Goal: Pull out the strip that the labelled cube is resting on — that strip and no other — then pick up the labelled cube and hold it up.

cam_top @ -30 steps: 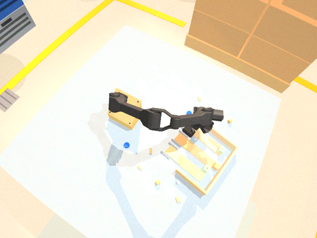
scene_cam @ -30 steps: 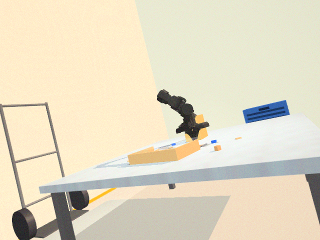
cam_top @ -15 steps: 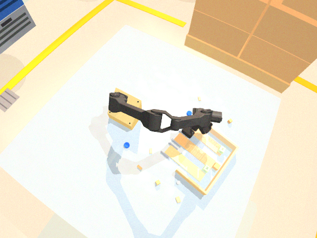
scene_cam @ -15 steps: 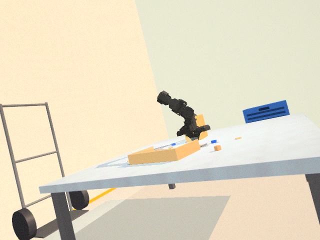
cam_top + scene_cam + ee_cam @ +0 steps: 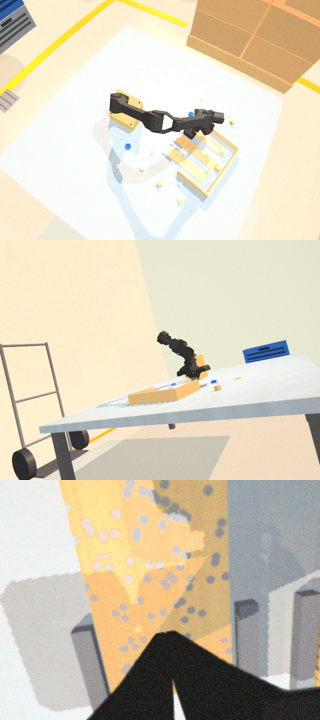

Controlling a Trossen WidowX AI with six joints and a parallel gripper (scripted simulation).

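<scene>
My gripper is shut with nothing between its fingers. It is low over the near end of an orange dotted strip, at the open side of the orange-walled tray. Grey rails stand on both sides of that strip. Other strips lie side by side in the tray, one with a grid pattern. Two pale cubes with green marks and an orange cube sit at the strips' far ends by the tray wall. I cannot read the labels.
Small tan cubes and two blue cylinders are scattered on the white table. The arm's wooden base is left of the tray. Cardboard boxes stand beyond the table.
</scene>
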